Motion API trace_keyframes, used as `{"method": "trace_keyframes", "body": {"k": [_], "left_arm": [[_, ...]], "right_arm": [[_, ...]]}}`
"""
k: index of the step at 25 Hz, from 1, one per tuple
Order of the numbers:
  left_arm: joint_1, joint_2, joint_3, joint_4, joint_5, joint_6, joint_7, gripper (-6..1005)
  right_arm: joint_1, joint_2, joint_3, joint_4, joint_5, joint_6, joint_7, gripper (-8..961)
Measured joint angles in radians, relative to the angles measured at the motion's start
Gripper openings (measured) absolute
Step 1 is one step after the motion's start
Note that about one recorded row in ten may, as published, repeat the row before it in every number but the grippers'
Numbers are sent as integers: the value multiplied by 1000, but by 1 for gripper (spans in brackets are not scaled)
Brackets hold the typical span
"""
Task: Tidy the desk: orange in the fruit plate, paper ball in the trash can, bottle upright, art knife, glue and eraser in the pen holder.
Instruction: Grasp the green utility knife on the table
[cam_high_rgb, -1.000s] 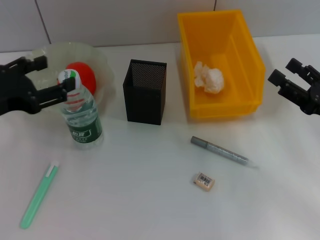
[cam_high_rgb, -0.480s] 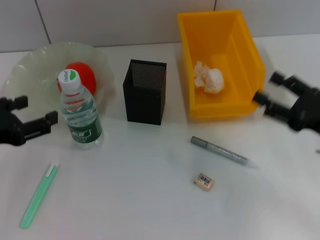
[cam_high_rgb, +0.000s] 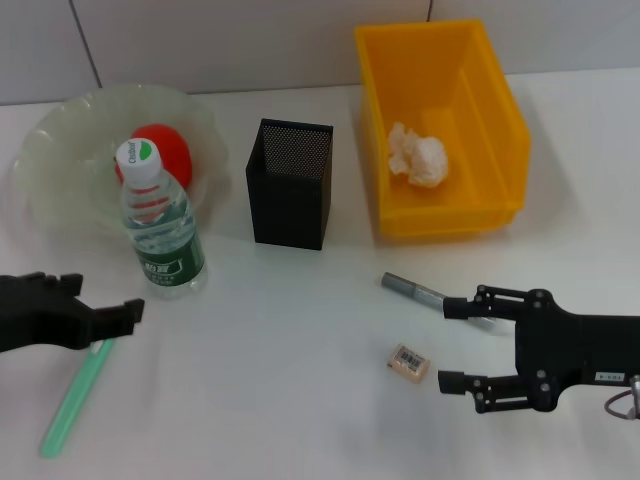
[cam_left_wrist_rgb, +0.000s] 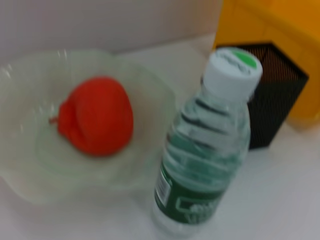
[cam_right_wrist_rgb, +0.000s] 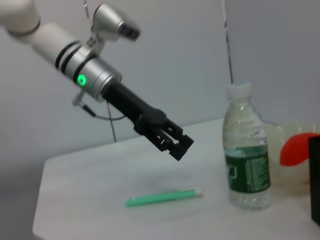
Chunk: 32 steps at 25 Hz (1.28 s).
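Orange (cam_high_rgb: 163, 150): lying in the fruit plate (cam_high_rgb: 60, 170), behind the bottle; done, by the look of it.
Paper ball (cam_high_rgb: 418, 155): inside the trash can (cam_high_rgb: 500, 120), right of the pen holder; done.
Bottle (cam_high_rgb: 160, 225): upright, cap on top, front-left of the pen holder (cam_high_rgb: 290, 185) and just in front of the plate's rim; done.
Step in hand: judged to be the eraser, with the grey knife and the green stick left on the table.
Eraser (cam_high_rgb: 408, 362): flat on the table, well in front of the pen holder and to its right, label up, untouched.
Grey knife (cam_high_rgb: 415, 292): lying aslant just behind the eraser, middle hidden under the right claw.
Green stick (cam_high_rgb: 75, 392): flat on the table, front-left of the bottle, near the left claw.
Right claw (cam_high_rgb: 452, 345): low, just right of the eraser, fingers spread wide and pointing at it, holding nothing.
Left claw (cam_high_rgb: 95, 308): low, front-left of the bottle, above the stick's far end, spread apart and empty.
Next move: probably slide the right claw over so the eraser sits between the fingers, close gently on the small block, then lift and carry back to the pen holder's open top.
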Motion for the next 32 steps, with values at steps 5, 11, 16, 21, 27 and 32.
{"method": "trace_keyframes", "body": {"k": [5, 11, 16, 21, 27, 32], "left_arm": [[-81, 0, 18, 25, 127, 116, -193, 813], [-167, -2, 66, -2, 256, 183, -281, 812], [-229, -3, 94, -70, 314, 190, -315, 811], [-279, -3, 89, -149, 318, 184, -321, 804], [-313, -2, 91, -194, 356, 182, -322, 794], [-326, -2, 87, -217, 367, 182, -322, 786]], "right_arm": [[0, 0, 7, -1, -2, 6, -5, 787], [-3, -1, 0, -3, -3, 7, -7, 786], [-11, -1, 7, -4, -4, 6, -8, 785], [-13, -1, 8, -1, -5, 6, -18, 785], [-13, 0, 8, 2, -5, 6, -22, 784], [-13, 0, 8, 5, -6, 7, -22, 784]]}}
